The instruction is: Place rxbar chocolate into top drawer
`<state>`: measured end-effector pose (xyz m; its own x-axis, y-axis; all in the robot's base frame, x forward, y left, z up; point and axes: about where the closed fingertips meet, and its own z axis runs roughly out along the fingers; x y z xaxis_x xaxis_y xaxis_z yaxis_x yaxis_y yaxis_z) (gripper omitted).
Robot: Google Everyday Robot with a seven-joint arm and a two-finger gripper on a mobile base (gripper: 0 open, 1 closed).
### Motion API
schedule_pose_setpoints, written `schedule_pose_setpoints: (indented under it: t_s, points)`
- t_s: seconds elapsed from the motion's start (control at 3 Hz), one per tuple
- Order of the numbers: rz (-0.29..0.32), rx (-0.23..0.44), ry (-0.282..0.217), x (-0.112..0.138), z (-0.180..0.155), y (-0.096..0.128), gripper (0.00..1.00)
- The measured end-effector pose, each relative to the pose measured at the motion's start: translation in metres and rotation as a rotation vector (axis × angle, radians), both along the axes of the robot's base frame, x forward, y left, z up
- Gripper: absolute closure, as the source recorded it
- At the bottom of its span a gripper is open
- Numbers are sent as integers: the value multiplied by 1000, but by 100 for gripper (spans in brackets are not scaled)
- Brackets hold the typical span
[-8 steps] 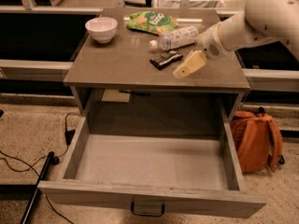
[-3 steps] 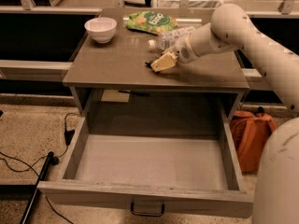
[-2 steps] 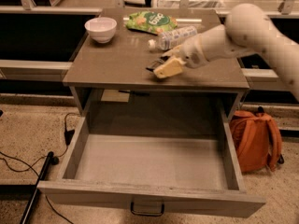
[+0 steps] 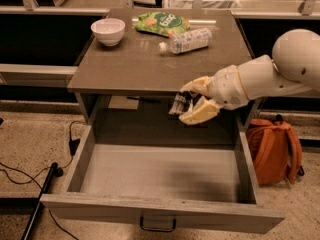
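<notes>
My gripper [image 4: 192, 101] is shut on the rxbar chocolate [image 4: 180, 103], a small dark wrapped bar with pale lettering. It holds the bar in the air just in front of the tabletop's front edge, above the back right part of the open top drawer [image 4: 160, 171]. The drawer is pulled far out, its pale grey floor bare, with a small dark handle [image 4: 157, 224] on its front. My white arm [image 4: 280, 71] reaches in from the right.
On the tabletop [image 4: 125, 69] stand a white bowl [image 4: 108, 31], a green chip bag [image 4: 162, 23] and a clear plastic bottle [image 4: 186, 40] lying on its side. An orange backpack [image 4: 274, 149] leans at the drawer's right. Cables [image 4: 30, 176] lie on the floor at left.
The gripper closed on the bar on the tabletop, lifted it and carried it forward and down past the table's front edge, over the open drawer.
</notes>
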<state>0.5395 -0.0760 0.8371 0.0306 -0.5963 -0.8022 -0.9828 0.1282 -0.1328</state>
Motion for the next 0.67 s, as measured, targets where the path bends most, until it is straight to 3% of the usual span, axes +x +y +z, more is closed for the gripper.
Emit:
schedule_pose_setpoints:
  t_s: [0.33,0.67]
  points:
    - [107,-140,15,-43,-33,-1,100]
    - [248,-357,58,-49,-85,23,74]
